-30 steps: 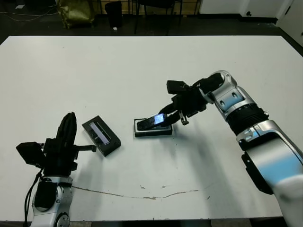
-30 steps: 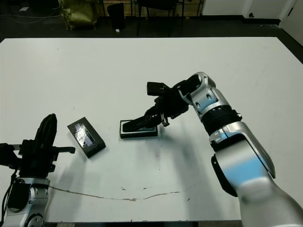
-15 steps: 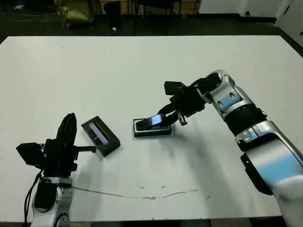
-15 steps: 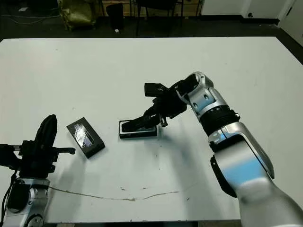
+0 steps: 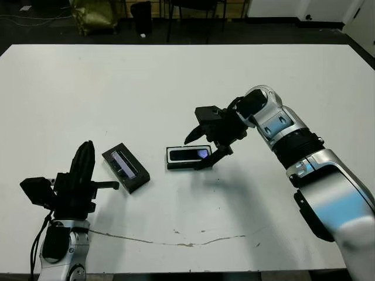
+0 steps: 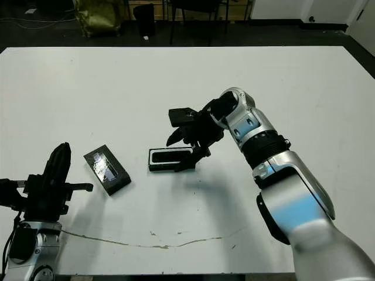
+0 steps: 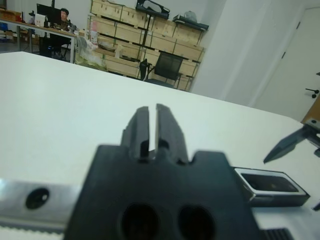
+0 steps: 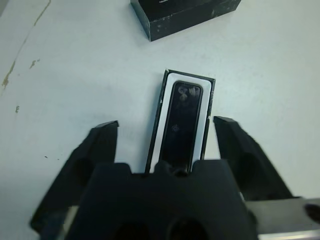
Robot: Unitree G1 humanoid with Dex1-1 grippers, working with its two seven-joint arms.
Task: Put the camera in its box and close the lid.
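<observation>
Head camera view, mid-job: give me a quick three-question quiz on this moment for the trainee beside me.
1. True or false: the camera lies flat inside the box.
2. The right gripper is: A) shut on the camera, B) open, one finger either side of the box, C) shut on the lid.
3. Fill in: the lid lies on the table between the box and the ____ gripper.

Key: 1 true. 2 B. 3 left.
</observation>
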